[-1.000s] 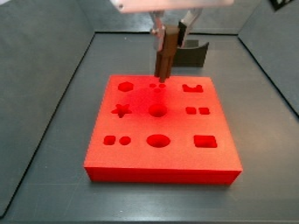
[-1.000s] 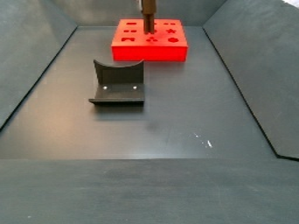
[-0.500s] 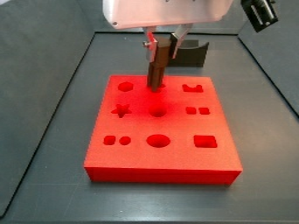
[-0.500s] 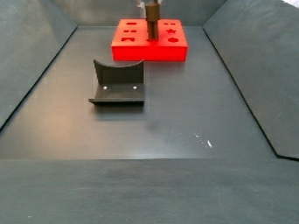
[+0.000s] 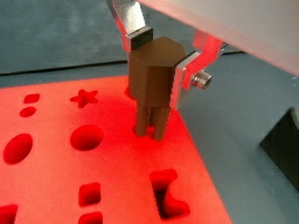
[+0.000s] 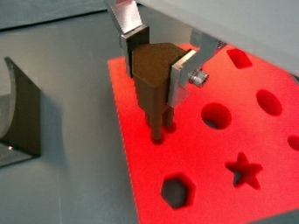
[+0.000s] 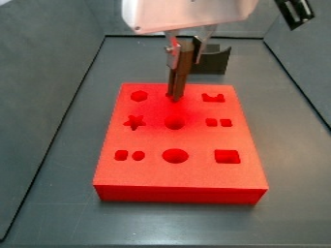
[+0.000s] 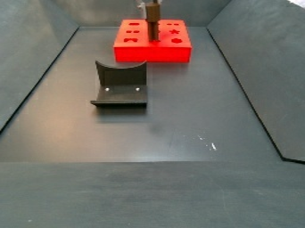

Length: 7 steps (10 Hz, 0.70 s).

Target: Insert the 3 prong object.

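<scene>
Wrist views both show the two-finger gripper (image 5: 162, 66) clamped on the small dark-brown elongated 3 prong object (image 5: 152, 87), silver finger plates flat against opposite sides of its upper body, jaws only as far apart as the piece is wide. Piece hangs upright, prongs down, tips at the surface of the red foam-like board with shaped holes (image 5: 70, 175), near its back edge. Prong tips look to be touching or just entering the board in a wrist view (image 6: 158, 131); can't tell if they're actually seated in the matching hole. Side view puts the gripper (image 7: 183, 48) over the rear row of holes, piece (image 7: 179, 76) vertical, between the hexagon hole (image 7: 138, 95) and the notched hole (image 7: 214, 97). Handling, my read: piece looks rigid and light, hard plastic or printed, thin prongs are the weak part, so any side load while misaligned could bend or snap them. Current hold high on the blocky body seems right, keeps prongs clear and visible. Smooth flat faces could let it tilt in the pads if it jams. Dark L-shaped fixture (image 8: 119, 85) sits on the grey floor (image 8: 179, 134) well apart from the board (image 8: 152, 44), not involved.
</scene>
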Motion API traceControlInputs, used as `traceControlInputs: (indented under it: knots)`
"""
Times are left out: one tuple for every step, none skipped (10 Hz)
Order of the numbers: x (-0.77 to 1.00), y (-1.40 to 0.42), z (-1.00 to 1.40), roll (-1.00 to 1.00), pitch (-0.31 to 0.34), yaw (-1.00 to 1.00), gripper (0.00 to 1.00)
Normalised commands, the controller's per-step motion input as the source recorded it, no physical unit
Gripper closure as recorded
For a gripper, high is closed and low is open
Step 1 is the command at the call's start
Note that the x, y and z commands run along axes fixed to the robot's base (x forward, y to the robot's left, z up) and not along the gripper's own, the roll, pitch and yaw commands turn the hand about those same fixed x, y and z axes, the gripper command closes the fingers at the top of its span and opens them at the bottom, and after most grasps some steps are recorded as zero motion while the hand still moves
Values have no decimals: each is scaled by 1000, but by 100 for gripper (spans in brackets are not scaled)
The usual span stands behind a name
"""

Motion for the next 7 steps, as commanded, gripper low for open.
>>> traceControlInputs:
  knots:
    - [220,0,-14,0,133,-177,100]
    - [0,51,-57,0,127,-334,100]
    - [0,80,0,-9,123,-380,100]
    - [-63,0,0,-34,90,-354,100]
    - [-43,-3,-23,-33,27,-211,100]
    - [-89,-57,-74,-24,3,-120,100]
    - [-197,-71,-91,-14,0,-66,100]
